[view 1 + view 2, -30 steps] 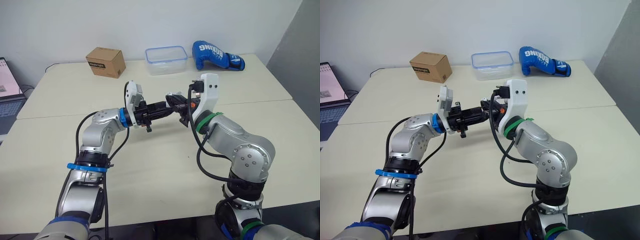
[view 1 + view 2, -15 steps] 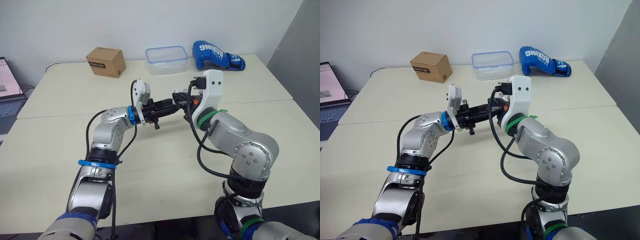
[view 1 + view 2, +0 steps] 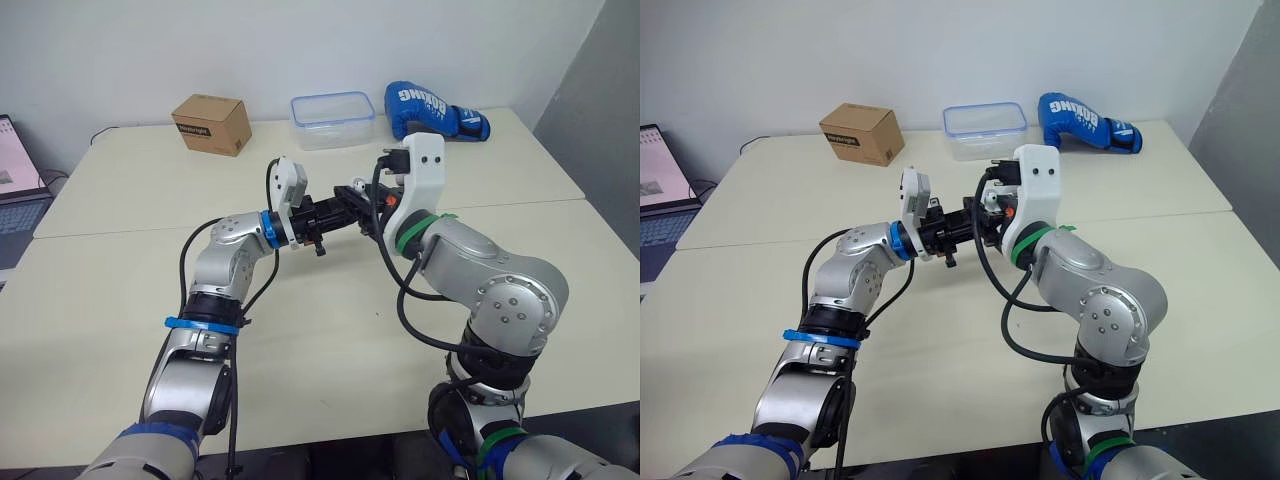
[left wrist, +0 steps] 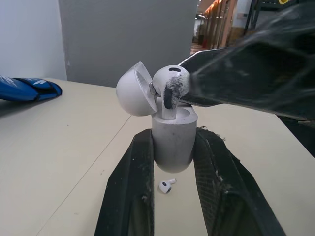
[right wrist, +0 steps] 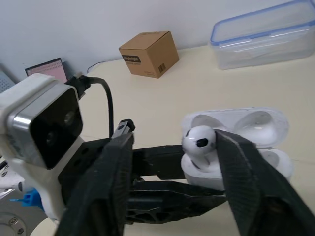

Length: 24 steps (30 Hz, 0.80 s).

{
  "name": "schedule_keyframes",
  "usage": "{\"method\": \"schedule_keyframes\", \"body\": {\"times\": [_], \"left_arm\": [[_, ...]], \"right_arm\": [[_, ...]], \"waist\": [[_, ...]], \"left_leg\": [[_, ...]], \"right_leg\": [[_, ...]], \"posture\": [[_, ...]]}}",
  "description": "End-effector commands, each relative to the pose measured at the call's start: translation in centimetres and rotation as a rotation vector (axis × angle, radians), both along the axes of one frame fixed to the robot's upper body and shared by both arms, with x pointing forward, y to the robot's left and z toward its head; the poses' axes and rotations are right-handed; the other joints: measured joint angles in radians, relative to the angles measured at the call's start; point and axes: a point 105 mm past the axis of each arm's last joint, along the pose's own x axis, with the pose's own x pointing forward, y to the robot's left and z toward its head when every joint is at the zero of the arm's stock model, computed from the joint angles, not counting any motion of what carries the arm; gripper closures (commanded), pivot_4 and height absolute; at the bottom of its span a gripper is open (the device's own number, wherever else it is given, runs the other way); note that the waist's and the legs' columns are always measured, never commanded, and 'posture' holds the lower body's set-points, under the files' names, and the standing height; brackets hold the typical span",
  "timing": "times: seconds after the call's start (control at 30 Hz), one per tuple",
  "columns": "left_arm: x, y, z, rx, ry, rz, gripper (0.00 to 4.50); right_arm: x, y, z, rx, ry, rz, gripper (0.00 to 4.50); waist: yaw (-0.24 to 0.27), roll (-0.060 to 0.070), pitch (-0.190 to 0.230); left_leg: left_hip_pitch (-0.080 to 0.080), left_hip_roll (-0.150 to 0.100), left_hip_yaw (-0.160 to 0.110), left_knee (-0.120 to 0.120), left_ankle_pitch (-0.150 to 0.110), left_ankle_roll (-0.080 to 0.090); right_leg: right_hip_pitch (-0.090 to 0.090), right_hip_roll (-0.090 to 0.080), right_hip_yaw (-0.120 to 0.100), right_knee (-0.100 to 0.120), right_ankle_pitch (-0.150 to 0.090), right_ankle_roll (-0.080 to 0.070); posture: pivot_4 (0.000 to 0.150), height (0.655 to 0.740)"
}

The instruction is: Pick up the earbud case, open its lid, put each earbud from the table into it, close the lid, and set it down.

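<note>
My left gripper (image 4: 173, 150) is shut on the white earbud case (image 4: 172, 129), held above the middle of the table with its lid (image 4: 134, 89) swung open. One white earbud (image 5: 199, 140) stands with its stem in the case (image 5: 216, 174). My right gripper (image 5: 174, 142) is at the case, its fingers spread wide on either side of that earbud, and one finger (image 4: 231, 83) rests against the earbud's head. In the head views the two grippers meet at mid-table (image 3: 350, 208). A second earbud (image 4: 166, 185) lies on the table below the case.
Along the far edge of the table stand a cardboard box (image 3: 211, 123), a clear container with a blue rim (image 3: 332, 120) and a blue boxing glove (image 3: 432, 110). A laptop (image 3: 15, 190) sits at the far left.
My right gripper has opened and let the earbud go into the case. My left arm has carried the case a little to the right, towards the right gripper.
</note>
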Motion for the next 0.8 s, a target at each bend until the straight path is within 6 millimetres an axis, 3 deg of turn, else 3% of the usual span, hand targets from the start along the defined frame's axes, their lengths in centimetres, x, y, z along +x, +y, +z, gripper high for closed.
{"method": "schedule_keyframes", "body": {"times": [0.03,0.1,0.37,0.63,0.73,0.8], "left_arm": [[-0.7,0.1,4.4,-0.062,-0.162,-0.024,3.74],[-0.7,0.4,4.5,-0.062,-0.164,-0.019,3.74],[-1.1,1.5,4.5,-0.069,-0.163,-0.008,3.74],[-2.3,3.6,3.2,-0.027,-0.099,-0.044,3.74],[-2.8,4.1,2.8,-0.020,-0.079,-0.058,3.74],[-3.2,4.5,2.6,-0.010,-0.075,-0.064,3.74]], "right_arm": [[0.3,-1.2,-0.1,-0.043,-0.018,-0.044,0.46],[0.4,-1.7,0.2,-0.066,-0.045,-0.052,0.06],[-0.1,-3.4,2.2,-0.102,-0.144,-0.005,0.06],[-4.2,-4.4,5.7,-0.150,-0.210,0.477,0.06],[-5.0,-5.4,5.3,-0.256,-0.170,0.590,0.06],[-5.1,-6.3,3.8,-0.377,-0.103,0.650,0.06]], "waist": [[0.001,0.000,0.000],[0.002,0.000,0.000],[0.000,0.000,0.000],[0.000,0.000,0.000],[0.005,0.000,0.000],[0.005,0.000,0.000]], "left_leg": [[0.000,0.000,0.000,0.000,0.000,0.000],[0.000,0.000,0.000,0.000,0.000,0.000],[0.000,0.000,0.000,0.000,0.000,0.000],[0.000,0.000,0.000,-0.001,0.000,0.000],[0.000,0.000,0.000,0.000,0.000,0.001],[0.000,0.000,0.000,0.000,0.000,0.001]], "right_leg": [[0.000,0.000,0.000,0.000,0.000,0.000],[0.000,0.000,0.000,0.000,0.000,0.000],[0.000,0.000,0.000,0.000,0.000,0.000],[0.001,0.000,0.000,-0.002,0.000,0.000],[0.002,0.000,-0.001,-0.002,0.000,0.000],[0.002,0.000,-0.001,-0.004,0.000,0.000]], "posture": [[0.150,0.7307],[0.150,0.7307],[0.150,0.7307],[0.150,0.7307],[0.150,0.7307],[0.150,0.7307]]}}
